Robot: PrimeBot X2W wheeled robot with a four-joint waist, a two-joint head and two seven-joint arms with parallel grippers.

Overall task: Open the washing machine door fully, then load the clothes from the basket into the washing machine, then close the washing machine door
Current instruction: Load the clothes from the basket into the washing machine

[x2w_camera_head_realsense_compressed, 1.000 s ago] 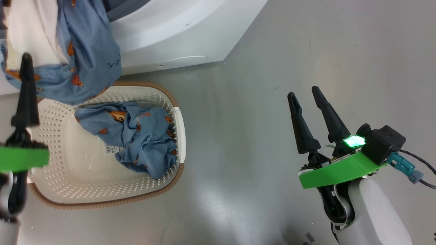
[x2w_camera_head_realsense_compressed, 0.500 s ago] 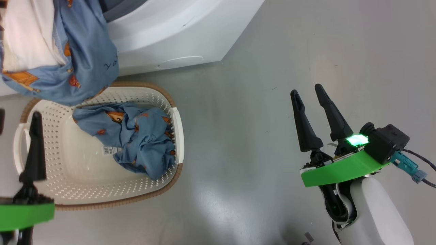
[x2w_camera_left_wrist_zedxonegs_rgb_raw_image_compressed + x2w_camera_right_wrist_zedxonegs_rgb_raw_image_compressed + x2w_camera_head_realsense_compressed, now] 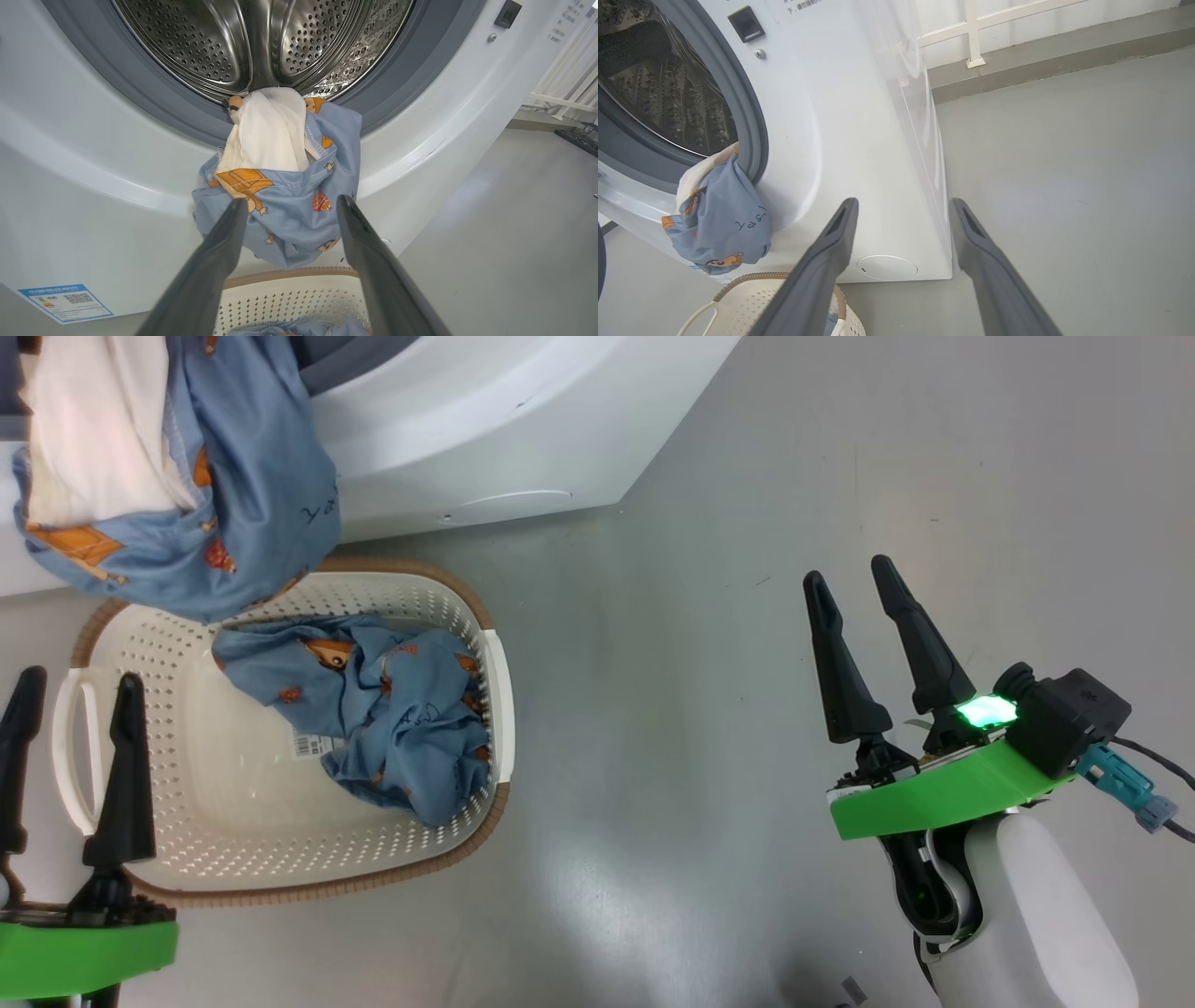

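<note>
The washing machine point(image 3: 485, 420) stands with its mouth uncovered, and its steel drum point(image 3: 261, 42) shows; the washing machine door is out of view. One of the clothes, a blue garment with a white lining point(image 3: 280, 186), hangs half out over the grey ring, above the basket point(image 3: 280, 882). A second blue garment point(image 3: 373, 709) lies crumpled in the basket's right half. My left gripper point(image 3: 79, 679) is open and empty at the basket's left handle, pointing at the hanging garment point(image 3: 187, 504) from a distance. My right gripper point(image 3: 848, 573) hangs open and empty over bare floor to the right.
Grey floor point(image 3: 709, 663) spreads to the right of the basket and machine. A round filter cap point(image 3: 887, 267) sits low on the machine's front and a blue energy sticker point(image 3: 65, 301) at its lower left. A white railing point(image 3: 971, 32) runs behind the machine.
My left gripper has drawn back and down from the hanging garment to the basket's near left, with both fingers now showing. The garment stays draped over the mouth. The right gripper barely moved.
</note>
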